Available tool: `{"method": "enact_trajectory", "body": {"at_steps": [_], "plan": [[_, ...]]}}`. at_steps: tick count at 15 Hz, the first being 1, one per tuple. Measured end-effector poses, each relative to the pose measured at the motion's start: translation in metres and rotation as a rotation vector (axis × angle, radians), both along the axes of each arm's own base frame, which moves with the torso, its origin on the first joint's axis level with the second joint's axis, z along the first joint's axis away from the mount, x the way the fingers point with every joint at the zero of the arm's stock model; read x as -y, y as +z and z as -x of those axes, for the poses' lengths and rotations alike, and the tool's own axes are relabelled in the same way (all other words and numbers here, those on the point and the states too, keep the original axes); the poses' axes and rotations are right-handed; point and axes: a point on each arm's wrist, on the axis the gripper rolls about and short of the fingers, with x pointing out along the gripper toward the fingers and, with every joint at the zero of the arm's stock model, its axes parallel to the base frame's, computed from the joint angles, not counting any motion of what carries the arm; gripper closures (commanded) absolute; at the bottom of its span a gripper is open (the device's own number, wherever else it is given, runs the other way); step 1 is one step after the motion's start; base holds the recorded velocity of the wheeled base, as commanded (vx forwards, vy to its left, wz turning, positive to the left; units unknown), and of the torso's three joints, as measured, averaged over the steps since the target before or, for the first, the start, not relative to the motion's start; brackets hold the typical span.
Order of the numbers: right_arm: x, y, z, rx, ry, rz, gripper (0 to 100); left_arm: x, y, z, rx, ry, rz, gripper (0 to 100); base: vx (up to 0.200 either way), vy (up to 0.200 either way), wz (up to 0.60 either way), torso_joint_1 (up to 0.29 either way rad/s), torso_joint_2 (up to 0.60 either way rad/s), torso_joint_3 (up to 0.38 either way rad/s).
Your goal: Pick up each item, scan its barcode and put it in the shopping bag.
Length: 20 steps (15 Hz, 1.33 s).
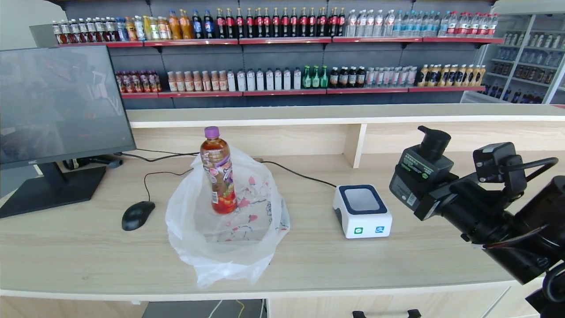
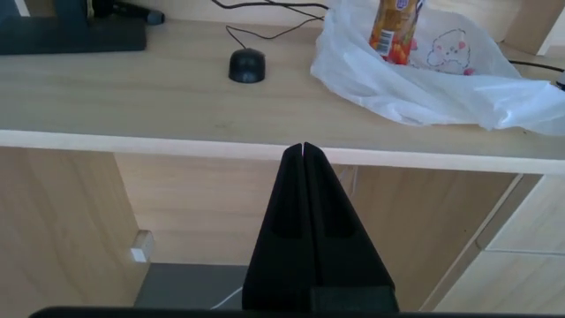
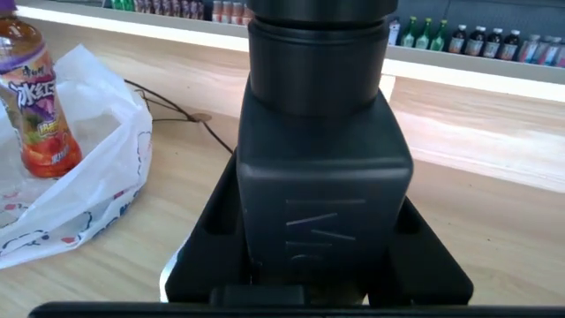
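Counter (image 1: 309,260) had monitor (image 1: 57,106), mouse (image 1: 137,215) and scanner (image 1: 362,211) around the shopping bag (image 1: 229,240), tea bottle (image 1: 217,176) upright inside. I saw right gripper (image 1: 430,201) pinching a dark container (image 1: 419,172) right of the scanner, cap up, axis slightly tilted; left gripper (image 2: 303,155) pressed together in front of counter edge.

I was working at a shop checkout. Red-edged shelves (image 1: 282,40) packed with rows of drink bottles (image 1: 265,22) ran across the top of the frame, with a glass-fronted cooler (image 1: 521,62) at the upper right. The wooden surface (image 1: 88,251) carried a till monitor (image 1: 57,101) at the left and a scanner (image 1: 362,211) right of centre.
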Motion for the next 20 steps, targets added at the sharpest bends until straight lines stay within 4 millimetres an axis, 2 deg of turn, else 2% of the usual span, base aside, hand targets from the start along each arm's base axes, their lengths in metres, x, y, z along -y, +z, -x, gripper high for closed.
{"method": "enact_trajectory", "body": {"at_steps": [3, 6, 10, 14, 17, 20], "plan": [[-0.005, 0.001, -0.005, 0.011, 0.011, 0.001, 100, 0.0, 0.0, 0.0, 0.0, 0.001, 0.0, 100, 0.0, 0.0, 0.0, 0.0, 0.0, 0.0], [-0.014, 0.011, -0.017, 0.107, 0.147, 0.076, 100, 0.0, 0.0, 0.0, 0.0, 0.001, 0.0, 100, 0.0, 0.0, 0.0, 0.0, 0.0, 0.0], [-0.029, 0.021, -0.046, 0.265, 0.214, 0.207, 100, 0.0, 0.0, 0.0, 0.0, 0.001, 0.0, 100, 0.0, 0.0, 0.0, 0.0, 0.0, 0.0], [-0.047, 0.008, -0.059, 0.403, 0.26, 0.44, 100, 0.0, 0.0, 0.0, 0.0, 0.001, 0.0, 100, 0.0, 0.0, 0.0, 0.0, 0.0, 0.0], [-0.046, -0.011, -0.056, 0.394, 0.275, 0.548, 100, 0.0, 0.0, 0.0, 0.0, 0.001, 0.0, 100, 0.0, 0.0, 0.0, 0.0, 0.0, 0.0], [-0.048, -0.014, -0.06, 0.463, 0.316, 0.618, 100, 0.0, 0.0, 0.0, 0.0, 0.001, 0.0, 100, 0.0, 0.0, 0.0, 0.0, 0.0, 0.0]]}}
